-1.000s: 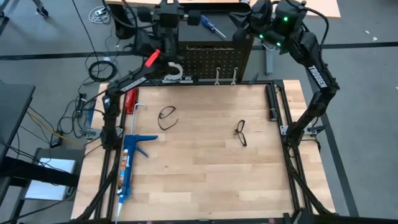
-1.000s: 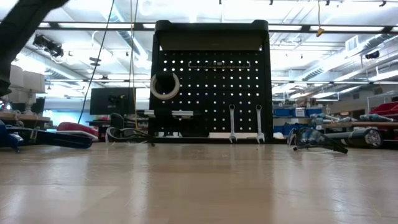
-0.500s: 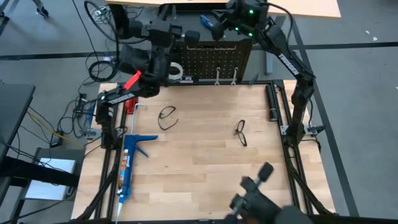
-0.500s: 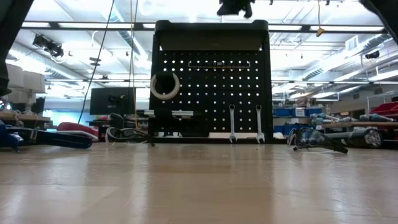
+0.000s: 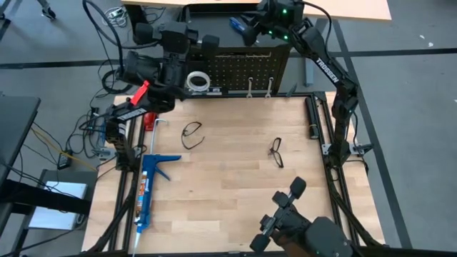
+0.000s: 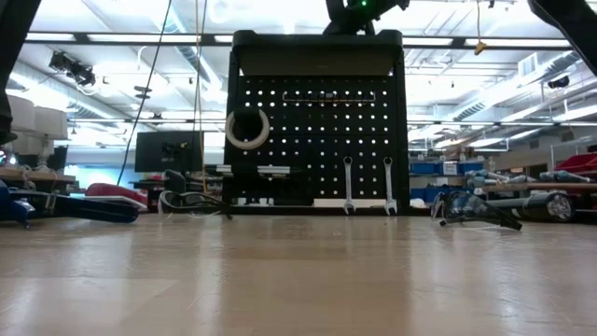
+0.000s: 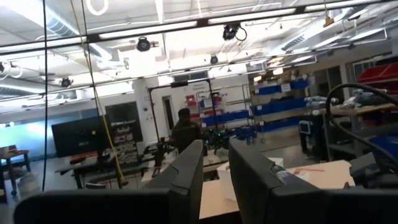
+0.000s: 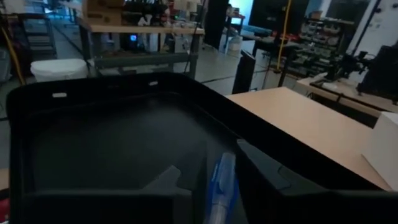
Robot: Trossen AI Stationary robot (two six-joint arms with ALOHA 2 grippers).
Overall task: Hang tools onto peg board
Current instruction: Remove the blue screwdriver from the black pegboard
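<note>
My right gripper point(image 8: 208, 180), slightly parted, loosely brackets the screwdriver point(image 8: 219, 186) over the peg board's point(image 5: 250, 68) top tray, so opening carelessly could let it roll off behind; my left gripper point(image 7: 214, 171) holds nothing.

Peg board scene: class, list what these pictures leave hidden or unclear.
- Tip of the blue screwdriver: right wrist view, below the frame edge.
- Right claw: low view, cut off by the top edge.
- Glasses: both wrist views, out of frame.

Screwdriver point(image 8: 221, 186) tip below frame edge
</note>
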